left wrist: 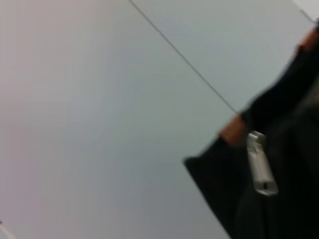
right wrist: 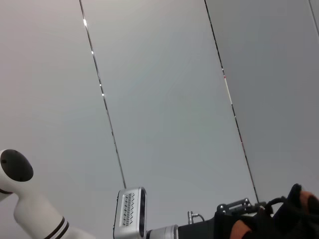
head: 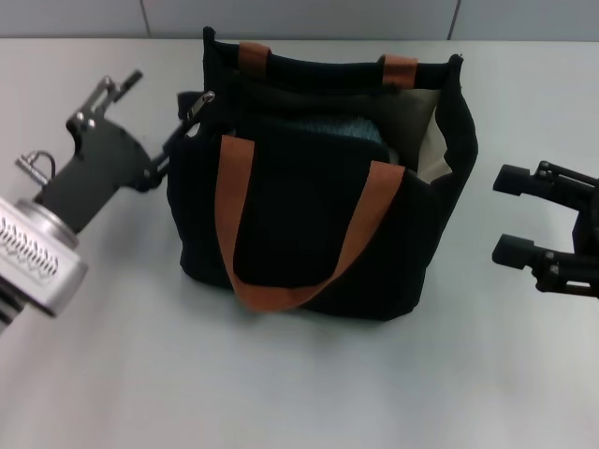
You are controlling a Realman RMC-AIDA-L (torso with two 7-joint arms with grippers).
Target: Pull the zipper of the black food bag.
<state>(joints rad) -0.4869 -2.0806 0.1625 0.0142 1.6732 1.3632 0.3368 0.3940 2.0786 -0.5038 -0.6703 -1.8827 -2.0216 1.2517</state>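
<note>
The black food bag (head: 309, 224) stands upright in the middle of the table, its top open onto a pale beige lining. Two orange-brown straps (head: 234, 215) hang over its front and back. The zipper's silver pull tab (head: 199, 106) sits at the bag's top left corner and also shows in the left wrist view (left wrist: 260, 164) against the black fabric (left wrist: 284, 199). My left gripper (head: 157, 109) is open just left of that corner, its lower finger close to the tab and holding nothing. My right gripper (head: 501, 215) is open and empty, to the right of the bag and apart from it.
A teal item (head: 346, 126) lies inside the bag. The grey table (head: 299, 383) extends in front of the bag. The right wrist view shows the left arm's silver wrist (right wrist: 129, 214) and a bit of the bag (right wrist: 294, 219) far off.
</note>
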